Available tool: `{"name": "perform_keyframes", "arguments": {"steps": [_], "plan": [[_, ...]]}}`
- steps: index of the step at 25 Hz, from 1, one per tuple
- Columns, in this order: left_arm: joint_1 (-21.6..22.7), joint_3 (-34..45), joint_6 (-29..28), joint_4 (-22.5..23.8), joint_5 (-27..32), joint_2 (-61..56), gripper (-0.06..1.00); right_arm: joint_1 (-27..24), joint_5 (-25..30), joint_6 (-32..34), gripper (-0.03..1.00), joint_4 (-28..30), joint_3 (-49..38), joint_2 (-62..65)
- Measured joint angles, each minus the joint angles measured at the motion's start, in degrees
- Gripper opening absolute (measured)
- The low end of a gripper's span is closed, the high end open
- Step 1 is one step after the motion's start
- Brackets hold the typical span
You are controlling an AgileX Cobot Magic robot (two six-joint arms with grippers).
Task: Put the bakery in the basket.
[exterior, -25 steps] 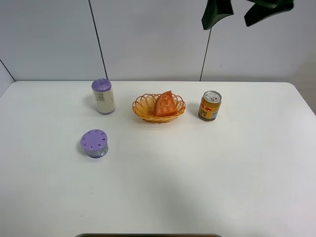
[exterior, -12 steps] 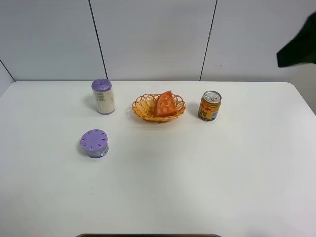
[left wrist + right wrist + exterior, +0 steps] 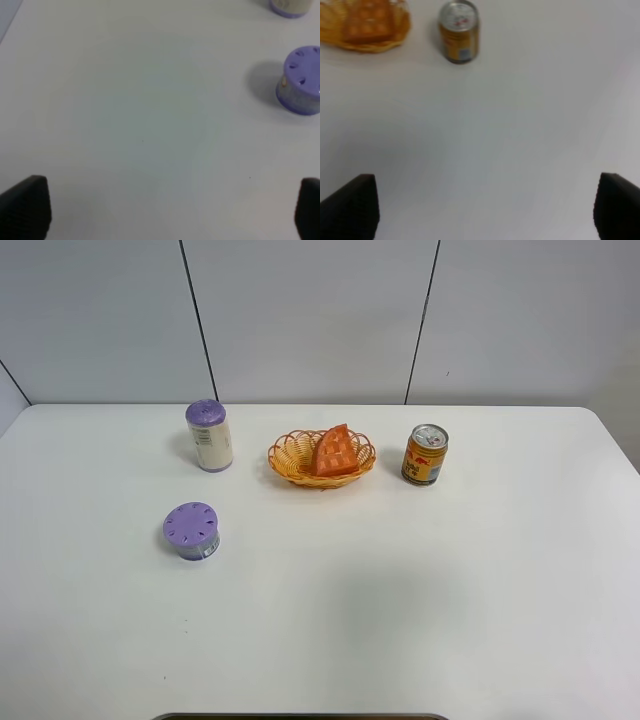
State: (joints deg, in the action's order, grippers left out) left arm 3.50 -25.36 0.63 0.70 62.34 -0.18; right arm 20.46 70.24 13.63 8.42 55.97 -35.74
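Note:
The orange-brown waffle wedge, the bakery [image 3: 334, 451], lies inside the orange-yellow woven basket [image 3: 288, 455] at the table's back middle. Both also show in the right wrist view, the bakery [image 3: 368, 21] in the basket [image 3: 395, 34]. No arm shows in the exterior high view. My left gripper [image 3: 165, 207] is open and empty, high above bare table, with its two dark fingertips [image 3: 27, 205] far apart. My right gripper [image 3: 485, 207] is open and empty, its fingertips [image 3: 350, 207] wide apart, well back from the basket.
A red-and-gold drink can [image 3: 425, 454] stands right of the basket, also in the right wrist view [image 3: 459, 31]. A tall purple-capped white bottle [image 3: 209, 435] stands left of the basket. A short purple-lidded jar [image 3: 192, 530] sits in front of it, also in the left wrist view [image 3: 301, 80].
A dark arm at the top right of the exterior high view swung off to the right and is now out of that view. The objects on the table have not moved.

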Motion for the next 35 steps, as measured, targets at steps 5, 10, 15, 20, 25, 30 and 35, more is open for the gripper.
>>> {"name": "perform_keyframes", "arguments": {"steps": [5,10,15,20,25,30,35], "plan": [[0.0,0.0,0.0,0.0,0.0,0.0,0.99,-10.2,0.0,0.0,0.84,0.22,-7.42,8.15],[0.0,0.0,0.0,0.0,0.0,0.0,0.99,-18.92,-4.28,0.0,0.84,0.22,-16.07,16.31],[0.0,0.0,0.0,0.0,0.0,0.0,0.99,-22.06,-7.07,-0.05,0.84,0.16,-22.34,23.99],[0.0,0.0,0.0,0.0,0.0,0.0,0.99,-22.24,-7.18,-0.05,0.84,0.05,-22.99,31.45],[0.0,0.0,0.0,0.0,0.0,0.0,0.99,-22.24,-7.12,-0.05,0.84,0.05,-22.99,35.91],[0.0,0.0,0.0,0.0,0.0,0.0,0.99,-22.24,-7.07,-0.05,0.84,0.05,-22.99,35.91],[0.0,0.0,0.0,0.0,0.0,0.0,0.99,-22.24,-7.07,-0.05,0.84,0.05,-22.99,35.91]]}}
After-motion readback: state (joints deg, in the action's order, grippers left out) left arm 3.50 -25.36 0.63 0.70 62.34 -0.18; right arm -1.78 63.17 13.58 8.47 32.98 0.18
